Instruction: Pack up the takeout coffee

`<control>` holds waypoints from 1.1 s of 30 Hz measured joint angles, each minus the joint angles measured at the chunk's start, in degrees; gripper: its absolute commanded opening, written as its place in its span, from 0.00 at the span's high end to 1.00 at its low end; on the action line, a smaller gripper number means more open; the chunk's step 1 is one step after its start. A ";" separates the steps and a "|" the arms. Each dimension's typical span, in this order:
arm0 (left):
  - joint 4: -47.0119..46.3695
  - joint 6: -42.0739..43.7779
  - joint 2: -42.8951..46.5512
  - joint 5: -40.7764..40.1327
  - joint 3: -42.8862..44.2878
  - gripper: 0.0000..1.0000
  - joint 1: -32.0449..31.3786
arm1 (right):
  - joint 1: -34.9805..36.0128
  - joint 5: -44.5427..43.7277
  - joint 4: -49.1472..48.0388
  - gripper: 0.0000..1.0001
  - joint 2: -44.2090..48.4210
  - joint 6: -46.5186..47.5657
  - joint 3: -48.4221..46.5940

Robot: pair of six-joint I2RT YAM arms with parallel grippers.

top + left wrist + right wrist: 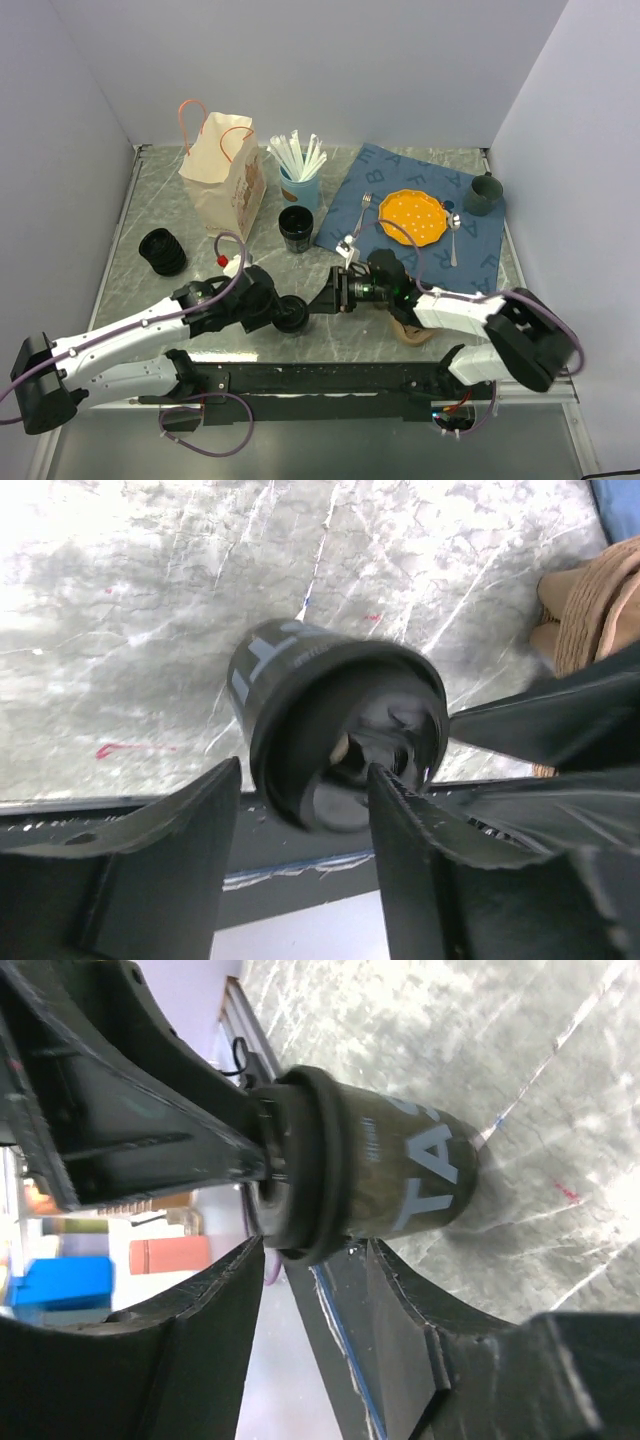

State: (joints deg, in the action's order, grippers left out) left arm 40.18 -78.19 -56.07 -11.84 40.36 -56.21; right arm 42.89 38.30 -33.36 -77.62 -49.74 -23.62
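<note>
- Takeout coffee, small black disposable cup with black plastic lid and pale lettering [400, 1160]: stands upright on the bench, close to the near edge, between the two arms. The lid faces up.
- Bench, grey-white marbled top [140, 205]: carries every item listed.
- Left gripper [305, 780]: fingers apart. One tip is just beside the lid's rim and the other lies across the lid's face. Whether they pinch the rim cannot be told.
- Right gripper [315, 1250]: fingers spread, tips beside the lid band, with a little clearance on each side. Nothing is clamped.
- Paper bag, cream, printed, with red-and-white cord handles [222, 178]: upright, far left.
- Light-blue cup of white straws [300, 188]: just right of the bag.
- Lidless black cup [296, 228]: upright, in front of the straw cup.
- Blue cloth with pale letters [400, 180]: far right, laid flat.
- Orange scalloped plate [413, 217]: on the cloth.
- Metal fork [364, 212]: left of the plate.
- Metal spoon [453, 238]: right of the plate.
- Grey-green mug [483, 195]: at the cloth's far right corner.
- Tan woven item [412, 330]: under the right arm, near the front edge.
</note>
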 measured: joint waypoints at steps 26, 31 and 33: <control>16.22 14.73 -2.43 0.72 12.85 0.03 34.60 | 12.52 -24.81 63.78 0.00 -5.53 36.37 -45.79; 15.82 19.15 -0.74 5.73 8.46 0.03 43.15 | 16.70 -28.06 69.61 0.00 -12.24 40.09 -50.82; 15.69 20.52 -0.35 6.62 8.09 0.03 44.52 | 17.70 -29.07 71.45 0.00 -14.45 40.72 -52.54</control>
State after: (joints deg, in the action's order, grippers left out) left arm 55.88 -57.67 -56.42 -5.21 48.45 -11.68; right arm 60.60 9.23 38.09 -92.07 -9.02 -76.16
